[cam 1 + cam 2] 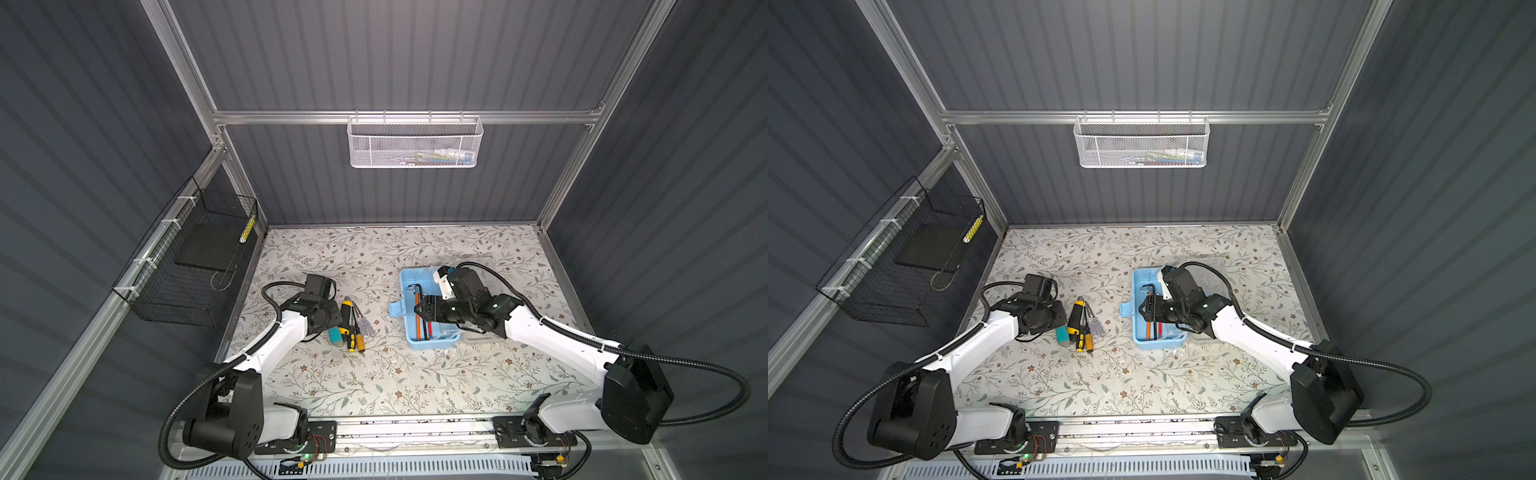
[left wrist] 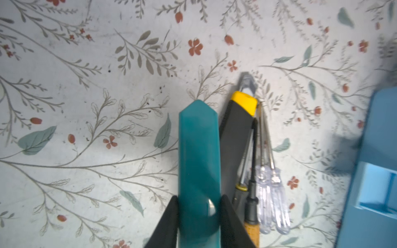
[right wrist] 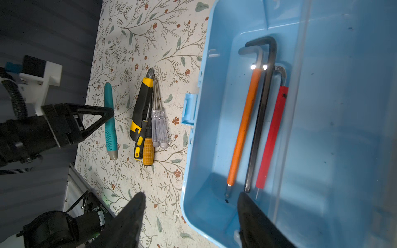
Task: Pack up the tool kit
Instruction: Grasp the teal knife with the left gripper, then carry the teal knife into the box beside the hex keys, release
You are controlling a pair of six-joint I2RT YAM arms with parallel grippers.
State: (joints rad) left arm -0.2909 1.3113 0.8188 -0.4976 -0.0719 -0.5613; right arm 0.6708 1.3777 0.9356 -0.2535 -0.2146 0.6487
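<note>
3 hex keys [image 3: 261,113] in box [image 3: 204,150] | 4 screwdrivers [image 3: 148,148] | left jaws grip teal tool [image 2: 198,161] | right jaws parted

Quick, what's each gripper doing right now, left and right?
Left gripper: fingers closed on the teal-handled tool.
Right gripper: open, holding nothing, at the edge of the light-blue box.

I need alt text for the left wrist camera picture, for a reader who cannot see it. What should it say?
The left gripper holds a teal tool between its two black fingers, just above the floral table. Beside it lie a yellow-black utility knife and several screwdrivers; a light-blue box shows at the edge.
</note>
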